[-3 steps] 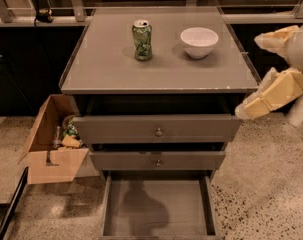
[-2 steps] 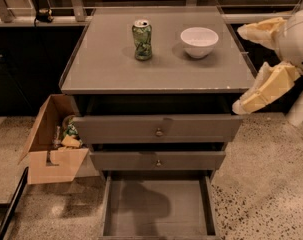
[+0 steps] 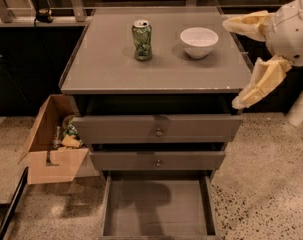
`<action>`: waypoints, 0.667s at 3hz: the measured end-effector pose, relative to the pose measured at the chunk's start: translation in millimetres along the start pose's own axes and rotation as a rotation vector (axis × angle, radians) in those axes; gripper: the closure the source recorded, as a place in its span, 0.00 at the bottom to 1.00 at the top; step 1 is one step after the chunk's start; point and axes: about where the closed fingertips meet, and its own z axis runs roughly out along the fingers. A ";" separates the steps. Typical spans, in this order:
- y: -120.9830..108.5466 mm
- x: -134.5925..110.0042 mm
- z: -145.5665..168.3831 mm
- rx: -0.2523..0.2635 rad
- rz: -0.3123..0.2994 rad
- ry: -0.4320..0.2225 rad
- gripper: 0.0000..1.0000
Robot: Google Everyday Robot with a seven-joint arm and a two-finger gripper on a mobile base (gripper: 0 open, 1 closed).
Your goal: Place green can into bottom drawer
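The green can (image 3: 142, 40) stands upright on the grey cabinet top (image 3: 106, 69), left of the white bowl (image 3: 199, 42). The bottom drawer (image 3: 158, 209) is pulled out below the two knobbed drawers, and its flat floor is bare. My gripper (image 3: 237, 64) is at the right edge of the cabinet top, to the right of the bowl and well away from the can. Its two yellow fingers (image 3: 261, 81) are spread wide apart and hold nothing.
An open cardboard box (image 3: 53, 144) with trash stands on the speckled floor left of the cabinet. A dark counter and rails run behind the cabinet. A white post (image 3: 301, 106) stands at the far right.
My gripper has moved slightly to the left, from beside the cabinet's right edge toward the bowl. The can, bowl and drawers have not moved.
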 end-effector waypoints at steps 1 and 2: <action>-5.6 12.2 2.1 0.053 0.017 -0.063 0.00; -27.2 34.2 11.2 0.124 0.070 -0.161 0.00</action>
